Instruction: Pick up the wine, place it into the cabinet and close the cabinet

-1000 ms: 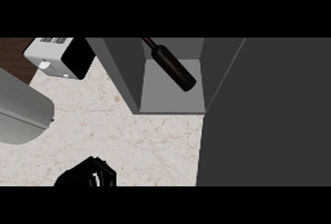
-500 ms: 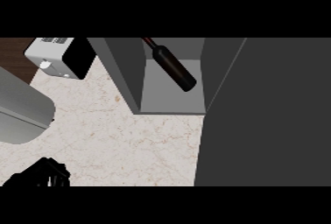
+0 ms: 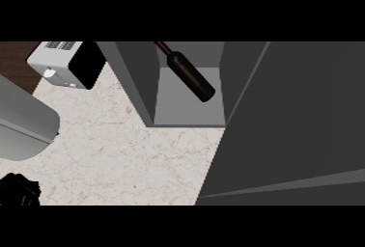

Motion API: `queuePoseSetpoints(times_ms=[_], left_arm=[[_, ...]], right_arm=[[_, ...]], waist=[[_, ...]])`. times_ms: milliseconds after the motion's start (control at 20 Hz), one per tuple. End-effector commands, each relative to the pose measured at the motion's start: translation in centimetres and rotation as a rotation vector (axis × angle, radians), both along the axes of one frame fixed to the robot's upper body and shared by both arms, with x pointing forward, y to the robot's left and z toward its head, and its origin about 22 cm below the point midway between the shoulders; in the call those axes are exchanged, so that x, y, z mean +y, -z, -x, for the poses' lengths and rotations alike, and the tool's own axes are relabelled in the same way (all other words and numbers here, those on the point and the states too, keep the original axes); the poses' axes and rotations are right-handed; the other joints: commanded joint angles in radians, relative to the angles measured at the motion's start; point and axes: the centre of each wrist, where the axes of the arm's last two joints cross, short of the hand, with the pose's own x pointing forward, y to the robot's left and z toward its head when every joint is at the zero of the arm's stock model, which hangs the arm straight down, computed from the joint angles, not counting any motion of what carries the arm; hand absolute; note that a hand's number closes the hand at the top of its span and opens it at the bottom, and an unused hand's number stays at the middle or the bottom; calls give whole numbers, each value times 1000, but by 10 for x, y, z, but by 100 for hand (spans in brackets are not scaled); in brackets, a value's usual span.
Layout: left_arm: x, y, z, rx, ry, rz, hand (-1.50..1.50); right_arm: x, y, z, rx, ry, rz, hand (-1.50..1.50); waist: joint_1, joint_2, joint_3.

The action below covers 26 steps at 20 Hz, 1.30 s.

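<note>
The wine [image 3: 187, 71], a dark bottle with its neck toward the top of the frame, lies inside the open grey cabinet [image 3: 187, 113] at upper centre, resting on the cabinet's floor and held by no hand. The cabinet's door [image 3: 285, 120] fills the right side of the frame as a broad dark panel, swung out and not yet shut. One black hand [image 3: 18, 189] shows only as a dark shape in the lower left corner, low over the pale marbled table [image 3: 128, 154]; over the past second it has slid from lower centre toward that corner and is now mostly out of frame. Which hand it is, and whether its fingers are spread or curled, cannot be told. The other hand is not in view. A white and black toaster [image 3: 68, 65] stands at the upper left of the frame, and a rounded grey object [image 3: 21, 120] sits along the left edge; neither has shifted, nor has the bottle. With the bottle already stowed and the hand drawn away from it, the placing step looks complete; what remains, by this reading, is the closing of the door, which calls for a hand to reach the panel at right and push it toward the cabinet opening
</note>
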Motion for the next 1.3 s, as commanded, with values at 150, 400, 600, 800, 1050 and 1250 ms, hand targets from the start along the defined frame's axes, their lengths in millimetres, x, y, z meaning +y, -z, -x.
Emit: queuePoseSetpoints(times_ms=[150, 400, 600, 800, 1050, 1250], left_arm=[[28, -8, 4, 2, 14, -8, 150], [37, -3, 8, 14, 17, 3, 150], [46, -9, 6, 1, 41, 10, 150], [55, -7, 6, 5, 37, 12, 150], [52, -10, 6, 4, 76, 14, 150], [53, -11, 5, 4, 84, 20, 150]], right_arm=[[50, -37, 26, -165, -2, 40, 150], [75, -31, 20, -142, -4, 51, 150], [86, -28, 14, -128, -7, 48, 150], [87, -31, 11, -145, 10, 32, 150], [91, -28, 0, -138, 9, 19, 150], [93, -27, -9, -140, 29, 27, 150]], waist=[[6, -6, -2], [20, -2, -3], [42, 0, -4], [46, 2, -6], [71, 10, -7], [79, 14, -7]])
